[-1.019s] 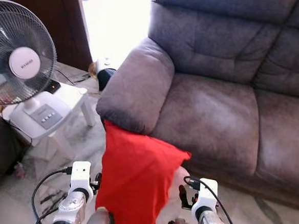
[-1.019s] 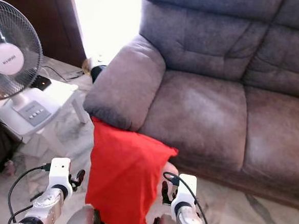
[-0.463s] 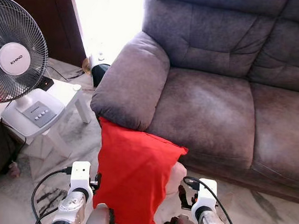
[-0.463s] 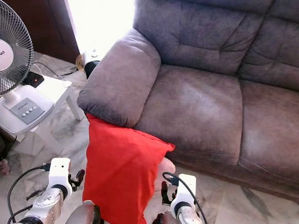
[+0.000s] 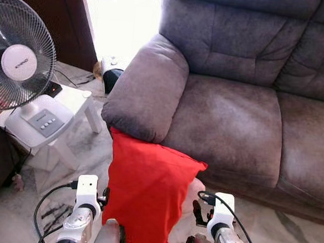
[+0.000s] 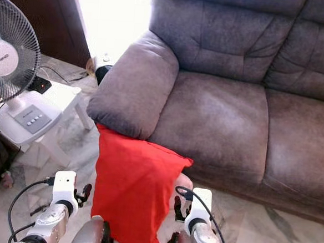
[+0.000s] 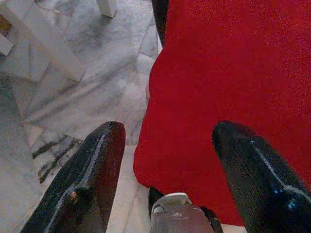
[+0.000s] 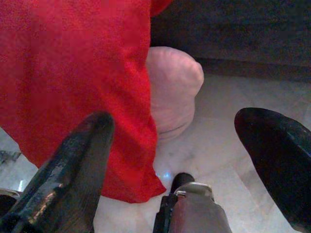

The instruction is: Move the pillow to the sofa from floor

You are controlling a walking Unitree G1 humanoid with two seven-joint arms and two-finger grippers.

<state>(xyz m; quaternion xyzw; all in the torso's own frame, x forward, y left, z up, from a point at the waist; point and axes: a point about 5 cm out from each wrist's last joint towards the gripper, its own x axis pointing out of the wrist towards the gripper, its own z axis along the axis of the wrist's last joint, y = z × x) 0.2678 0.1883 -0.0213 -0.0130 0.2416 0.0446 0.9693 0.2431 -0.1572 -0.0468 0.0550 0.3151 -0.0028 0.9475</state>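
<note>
Still floor-bound, red pillow (image 5: 148,195) against sofa (image 5: 229,109) armrest edge.

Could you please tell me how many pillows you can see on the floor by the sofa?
2. The red pillow leans upright against the sofa front, under its armrest. A pink pillow lies behind it on the floor, mostly hidden. More could be hidden behind the red one.

Your right gripper (image 8: 180,145) has its black fingers (image 8: 73,170) spread wide over pale marble floor (image 8: 228,160) — the red pillow (image 8: 73,73) stands at the left finger, a pink cushion (image 8: 172,92) (partly hidden) touching it, below the dark sofa (image 8: 243,29).
</note>
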